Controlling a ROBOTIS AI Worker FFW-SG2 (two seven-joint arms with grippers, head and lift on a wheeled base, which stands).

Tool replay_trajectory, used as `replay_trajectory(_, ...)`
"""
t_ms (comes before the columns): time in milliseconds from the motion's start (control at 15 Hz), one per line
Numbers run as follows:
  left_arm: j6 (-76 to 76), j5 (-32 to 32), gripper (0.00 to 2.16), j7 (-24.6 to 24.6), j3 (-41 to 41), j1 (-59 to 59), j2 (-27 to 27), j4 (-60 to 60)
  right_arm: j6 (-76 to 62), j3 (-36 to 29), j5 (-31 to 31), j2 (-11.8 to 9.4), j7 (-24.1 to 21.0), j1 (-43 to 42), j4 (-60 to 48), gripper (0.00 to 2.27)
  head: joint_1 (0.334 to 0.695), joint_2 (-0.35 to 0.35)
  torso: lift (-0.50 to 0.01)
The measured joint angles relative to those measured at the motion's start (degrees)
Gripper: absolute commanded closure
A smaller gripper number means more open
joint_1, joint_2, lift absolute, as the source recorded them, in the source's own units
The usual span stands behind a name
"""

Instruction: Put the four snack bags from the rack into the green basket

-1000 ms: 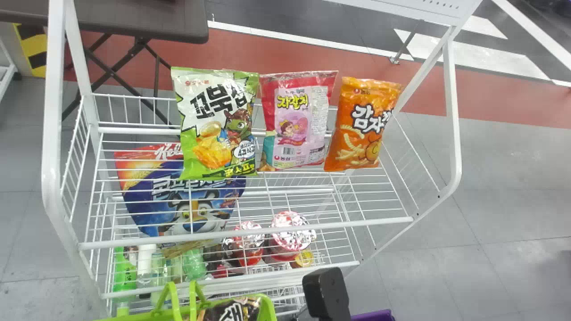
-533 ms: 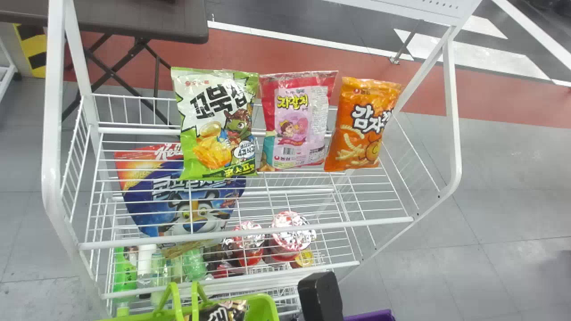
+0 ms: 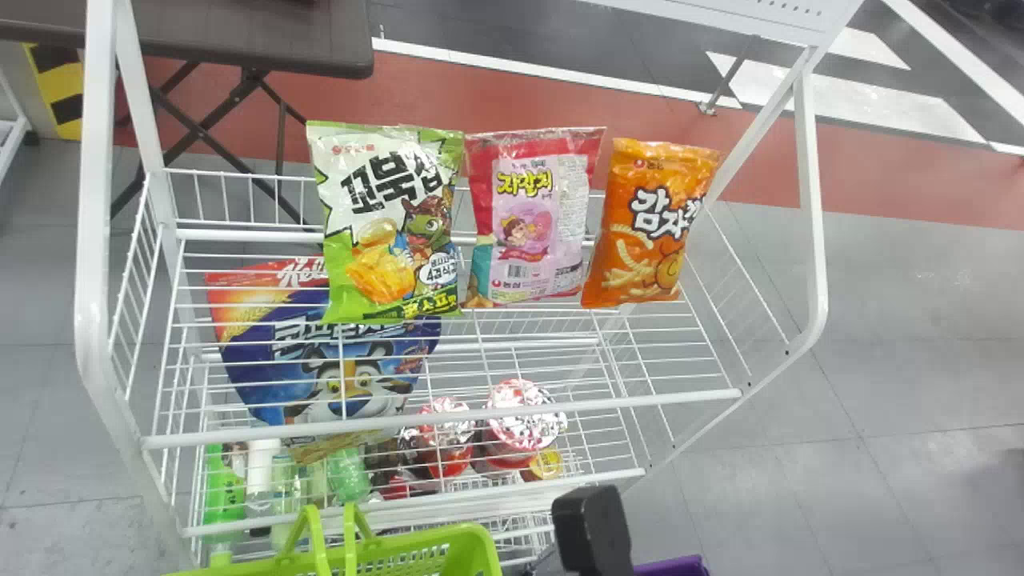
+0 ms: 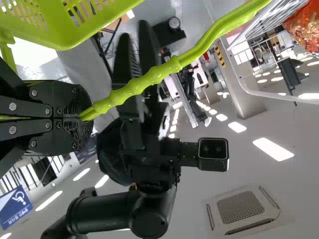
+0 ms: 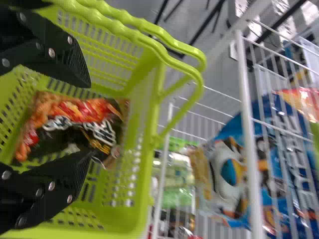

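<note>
My right gripper [image 3: 592,528] is at the bottom edge, right of the green basket [image 3: 472,552]. In the right wrist view the right gripper [image 5: 88,119] stands open above the basket, where a dark snack bag [image 5: 75,124] lies inside. My left gripper [image 4: 82,118] is shut on a basket handle [image 4: 154,74]. A green-and-white snack bag [image 3: 392,224], a pink-and-red bag [image 3: 528,216] and an orange bag [image 3: 652,224] stand in a row at the upper part of the rack [image 3: 448,418].
Lower in the rack are a blue cereal bag [image 3: 336,360], red-lidded cups [image 3: 520,424] and green bottles [image 3: 224,496]. A purple object [image 3: 676,566] lies beside the right arm. A dark table [image 3: 240,36] stands behind at the left.
The dark snack bag that rose near the basket's rim has dropped down inside it. My right arm shifted slightly left, then back right. The bags on the rack have stayed put.
</note>
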Motion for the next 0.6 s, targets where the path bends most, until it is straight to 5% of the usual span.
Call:
replay_trajectory(400, 0.2, -1.8, 2.13, 0.0, -1.9, -0.7, -0.1, 0.2, -44.3, 3.4, 3.0, 0.7, -12.8, -11.7, 15.2, 0.10, 0.695, -0.350, -0.006)
replay_trajectory(600, 0.2, -2.2, 2.13, 0.0, -2.7, -0.7, 0.0, 0.5, -51.7, 6.0, 6.3, 2.8, -15.4, -23.1, 25.4, 0.10, 0.695, -0.344, -0.006)
